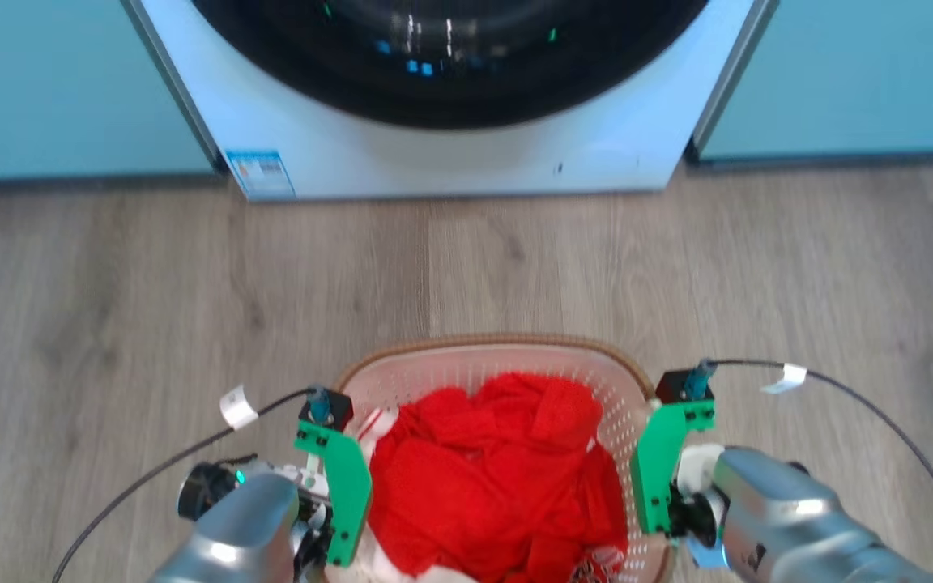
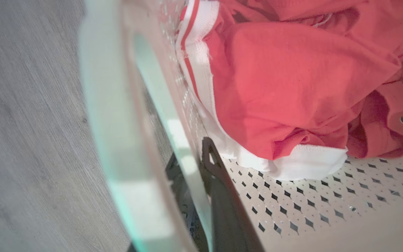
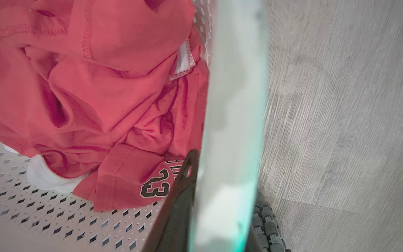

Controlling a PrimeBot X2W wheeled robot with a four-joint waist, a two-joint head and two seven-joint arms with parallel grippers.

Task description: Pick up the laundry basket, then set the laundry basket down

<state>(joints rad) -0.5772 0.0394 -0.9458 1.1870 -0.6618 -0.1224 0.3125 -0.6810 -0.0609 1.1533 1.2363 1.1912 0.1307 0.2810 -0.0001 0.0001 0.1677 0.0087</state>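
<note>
The laundry basket (image 1: 496,343), white and perforated with a brown woven-look rim, sits low in the middle of the head view with red clothes (image 1: 499,478) piled inside. My left gripper (image 1: 343,486) holds its left side and my right gripper (image 1: 651,474) its right side. In the left wrist view one dark finger (image 2: 219,182) lies inside the perforated wall (image 2: 310,210) and the other outside, shut across the pale handle (image 2: 117,133). The right wrist view shows the same grip on the other handle (image 3: 233,115), one finger (image 3: 178,199) inside. I cannot tell whether the basket touches the floor.
A white washing machine (image 1: 450,158) with a dark round door stands straight ahead across bare wooden floor (image 1: 466,267). Teal cabinet fronts (image 1: 70,81) flank it on both sides. Black cables (image 1: 879,421) loop outward from both wrists.
</note>
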